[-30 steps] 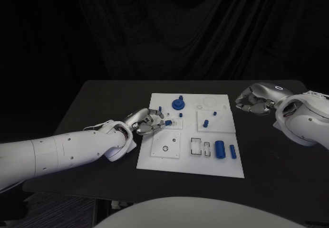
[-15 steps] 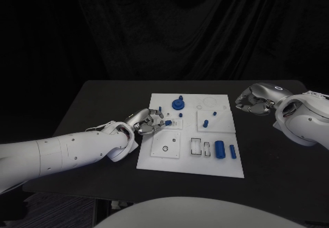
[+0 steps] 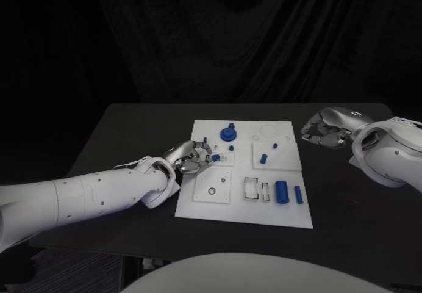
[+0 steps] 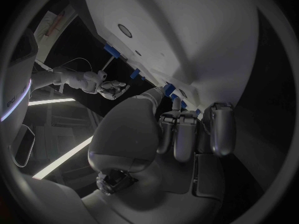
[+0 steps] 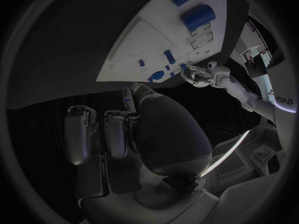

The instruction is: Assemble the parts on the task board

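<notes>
The white task board (image 3: pixel 230 201) lies mid-table. My left hand (image 3: pixel 186 159) rests at the board's left edge and closes in on a small blue part (image 3: pixel 215 157) at its fingertips over a small oblong plate; in the left wrist view that part (image 4: pixel 169 89) sits at the thumb tip. A blue round piece with a peg (image 3: pixel 229 133) stands at the board's far side. Small blue pegs (image 3: pixel 264 159) stand mid-board. A thick blue cylinder (image 3: pixel 282 191) and a slimmer one (image 3: pixel 299 195) lie near the right edge. My right hand (image 3: pixel 322 132) hovers off the board's far right corner with its fingers curled in.
Black table (image 3: pixel 132 131) stretches left and right of the board. A square plate with a round hole (image 3: pixel 214 185) and narrow slots (image 3: pixel 252 188) sit on the board's near half. In the right wrist view the board (image 5: pixel 149 45) lies ahead, with my left hand (image 5: pixel 202 75) beyond it.
My left arm has crept slightly toward the board, not yet pinching the small blue part. The right hand has not moved.
</notes>
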Robot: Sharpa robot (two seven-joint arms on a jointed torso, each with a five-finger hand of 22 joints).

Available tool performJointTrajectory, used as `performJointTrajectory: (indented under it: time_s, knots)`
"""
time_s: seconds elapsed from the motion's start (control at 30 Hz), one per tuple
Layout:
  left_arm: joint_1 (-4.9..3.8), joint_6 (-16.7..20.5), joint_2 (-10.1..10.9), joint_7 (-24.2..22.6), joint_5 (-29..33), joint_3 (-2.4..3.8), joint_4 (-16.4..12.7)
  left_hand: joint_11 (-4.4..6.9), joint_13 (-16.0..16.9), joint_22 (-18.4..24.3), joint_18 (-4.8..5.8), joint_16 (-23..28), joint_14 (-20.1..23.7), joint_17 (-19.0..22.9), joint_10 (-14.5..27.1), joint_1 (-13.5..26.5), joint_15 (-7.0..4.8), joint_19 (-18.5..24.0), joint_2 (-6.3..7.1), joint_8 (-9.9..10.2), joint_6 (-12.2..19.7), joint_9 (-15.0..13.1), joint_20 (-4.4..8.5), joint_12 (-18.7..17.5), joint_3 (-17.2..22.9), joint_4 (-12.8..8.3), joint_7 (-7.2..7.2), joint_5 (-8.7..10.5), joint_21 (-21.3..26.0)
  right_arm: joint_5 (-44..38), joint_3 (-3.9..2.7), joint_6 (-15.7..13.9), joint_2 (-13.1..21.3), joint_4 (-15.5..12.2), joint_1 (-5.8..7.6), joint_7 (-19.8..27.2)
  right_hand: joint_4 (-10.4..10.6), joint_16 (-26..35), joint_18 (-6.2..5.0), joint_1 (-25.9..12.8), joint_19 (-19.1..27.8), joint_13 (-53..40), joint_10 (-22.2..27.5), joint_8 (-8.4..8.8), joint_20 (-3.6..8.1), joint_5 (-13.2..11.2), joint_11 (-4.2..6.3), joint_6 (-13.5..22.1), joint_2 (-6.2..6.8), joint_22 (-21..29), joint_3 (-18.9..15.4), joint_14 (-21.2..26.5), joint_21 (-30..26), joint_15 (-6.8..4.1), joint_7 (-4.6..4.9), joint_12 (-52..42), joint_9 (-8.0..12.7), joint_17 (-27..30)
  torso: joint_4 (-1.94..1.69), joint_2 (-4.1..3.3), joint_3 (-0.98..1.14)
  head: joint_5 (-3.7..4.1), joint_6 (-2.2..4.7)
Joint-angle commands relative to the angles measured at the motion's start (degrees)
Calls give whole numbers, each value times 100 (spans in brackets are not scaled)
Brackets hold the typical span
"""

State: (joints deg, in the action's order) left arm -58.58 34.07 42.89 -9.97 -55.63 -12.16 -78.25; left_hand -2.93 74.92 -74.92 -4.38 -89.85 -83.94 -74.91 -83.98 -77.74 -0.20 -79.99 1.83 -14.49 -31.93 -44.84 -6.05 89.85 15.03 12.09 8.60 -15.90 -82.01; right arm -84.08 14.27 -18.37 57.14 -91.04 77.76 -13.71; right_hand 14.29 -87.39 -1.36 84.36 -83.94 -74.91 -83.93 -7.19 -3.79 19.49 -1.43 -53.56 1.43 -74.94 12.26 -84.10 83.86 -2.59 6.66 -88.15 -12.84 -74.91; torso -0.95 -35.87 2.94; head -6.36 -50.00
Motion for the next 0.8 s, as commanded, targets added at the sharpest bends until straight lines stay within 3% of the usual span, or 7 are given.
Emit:
performJointTrajectory:
  time_s: [0.03, 0.8]
  knots:
    - [14, 59, -32, -21, -51, 5, 11, -31, 1508, -536, 102, -15, -606, -1509, -602, -56, 16, -35, 4, -52, 27, -13, -22, 15, -17, -26, 1, 0, 9, 9, -3, 56, 1, -2, -16, -100, -2, 31, -34, 44, -298, -1222, -333, 33, -27, 32, -38, -28, 17, -1278, 33, -510, -37, 45, 14, 23, 5, -1234, -2, -1, 1, -4, 0]
    - [71, 26, -220, 65, -269, 5, 193, -31, 1508, -539, 100, -15, -606, -1509, -602, -61, 17, -36, -44, -283, 49, -69, -24, 15, -14, -33, 0, -19, 18, 10, -3, 120, -18, 3, -22, -115, -8, 45, -40, 47, -287, -1203, -316, 34, -27, 31, -40, -33, 22, -1270, 39, -506, -61, 46, 15, 37, 6, -1221, 0, -3, -1, -22, 0]
